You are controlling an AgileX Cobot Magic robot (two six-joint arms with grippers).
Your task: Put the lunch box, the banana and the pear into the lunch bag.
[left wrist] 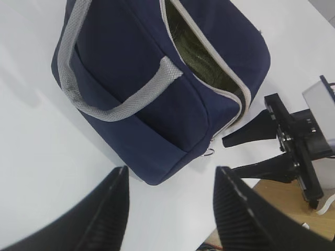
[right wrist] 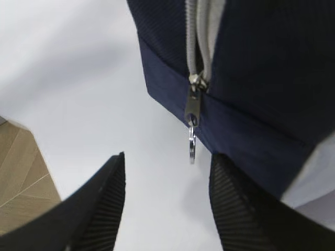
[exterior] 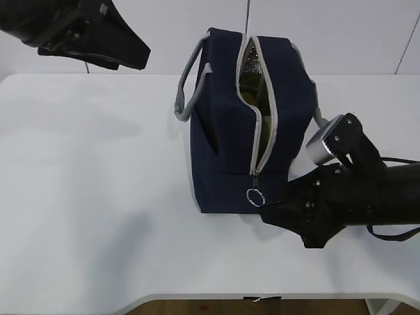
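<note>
From my remote station I see the boxy dark navy fabric lunch bag [exterior: 252, 125] standing near the middle of the white bench [exterior: 92, 197], its grey zipper [exterior: 262, 125] undone along the top so that a narrow slit shows a dim greenish interior; what lies inside I cannot make out. The grey woven handles [exterior: 187, 92] hang at the bag's left and right sides in the exterior view, one of them lying across the navy side panel in the left wrist view. The metal slider with its silver ring pull [right wrist: 192, 144] sits at the lower end of the zipper track, at the near bottom edge of the bag, the ring dangling just above the bench. My right pincer [right wrist: 167, 201] lies low over the bench at the bag's near right corner, its two black ribbed fingers [right wrist: 102, 209] spread apart on either side of the ring pull and touching nothing; the ring hangs just beyond the gap between them. My left pincer [left wrist: 170, 209] is held high above the far left of the bench, well apart from the bag, its jaws likewise parted and empty, looking down on the bag's left side and on the right arm [left wrist: 293, 146] beyond it.
</note>
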